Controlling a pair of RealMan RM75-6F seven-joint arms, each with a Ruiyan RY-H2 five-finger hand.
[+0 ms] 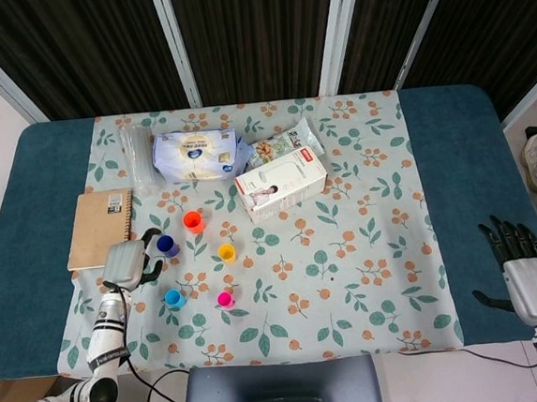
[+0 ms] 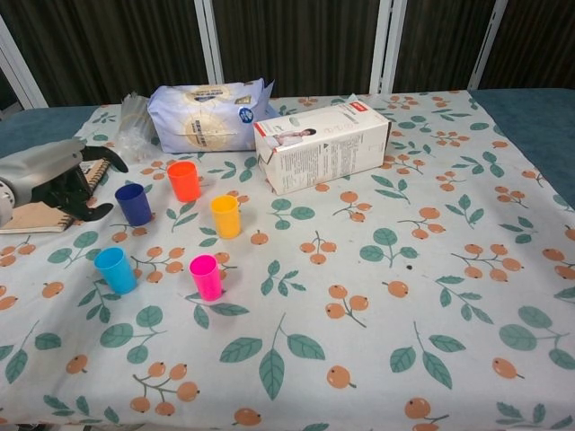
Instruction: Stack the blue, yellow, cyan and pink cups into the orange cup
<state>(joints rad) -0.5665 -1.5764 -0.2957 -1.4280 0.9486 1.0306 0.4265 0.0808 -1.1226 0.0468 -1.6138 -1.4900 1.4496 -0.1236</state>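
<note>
The first step is in hand: the left hand (image 2: 63, 180) hangs just left of the small dark blue plastic cup (image 2: 133, 204), fingers apart and curved toward it, holding nothing and not touching the cup. Judging by that approach, the blue cup is the first to go, and the next move calls for closing the fingers round its wall, lifting it straight up and carrying it the short way to the small orange plastic cup (image 2: 183, 180), which stands just beside it to the right and a little further back. All five cups stand upright on the floral-printed cloth covering the worktop (image 2: 431, 296), mouths up, long axes vertical, so the blue one needs no turning, only a level carry and a centred drop. The small yellow plastic cup (image 2: 225, 215) stands near the orange one, the small cyan plastic cup (image 2: 116, 269) and the small pink plastic cup (image 2: 205, 276) nearer the robot, each apart from the others. The right hand (image 1: 524, 273) hovers off the cloth at the worktop's right edge, fingers spread and empty
</note>
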